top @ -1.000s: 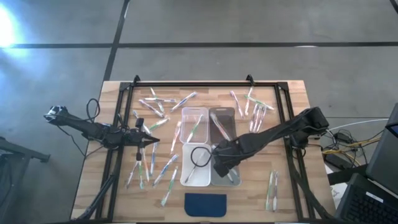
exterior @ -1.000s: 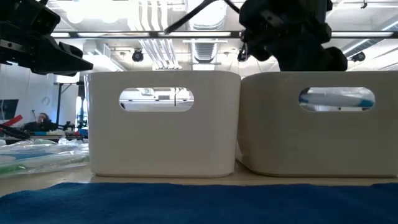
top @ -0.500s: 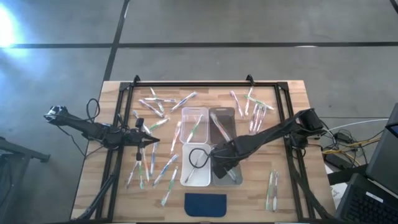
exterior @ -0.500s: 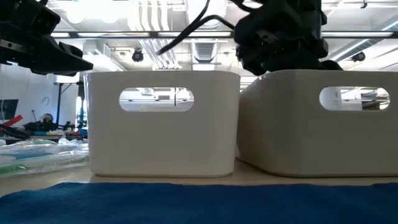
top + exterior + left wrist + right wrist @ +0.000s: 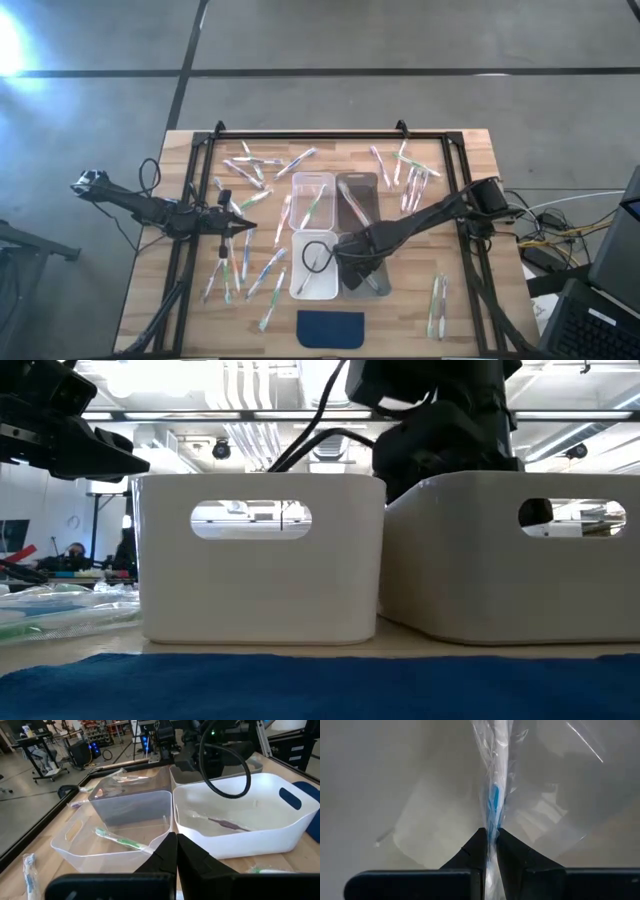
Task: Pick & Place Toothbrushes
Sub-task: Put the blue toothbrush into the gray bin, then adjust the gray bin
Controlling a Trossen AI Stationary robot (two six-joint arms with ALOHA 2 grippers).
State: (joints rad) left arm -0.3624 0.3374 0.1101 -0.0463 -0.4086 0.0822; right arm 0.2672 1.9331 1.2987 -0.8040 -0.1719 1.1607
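Right gripper (image 5: 352,272) lower into bin (image 5: 368,287) (fingers pinched on blue toothbrush (image 5: 493,800))

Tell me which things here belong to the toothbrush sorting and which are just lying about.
Part of the job:
- loose toothbrushes
- wrapped blue toothbrush, held by right gripper
- four bins
- left gripper, waiting over table's left side

Just lying about:
- blue pad
- cables off the table's right edge

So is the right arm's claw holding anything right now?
Yes. The right gripper has its jaws shut on a clear-wrapped toothbrush with a blue accent, pinched between them over a bin's pale inside.
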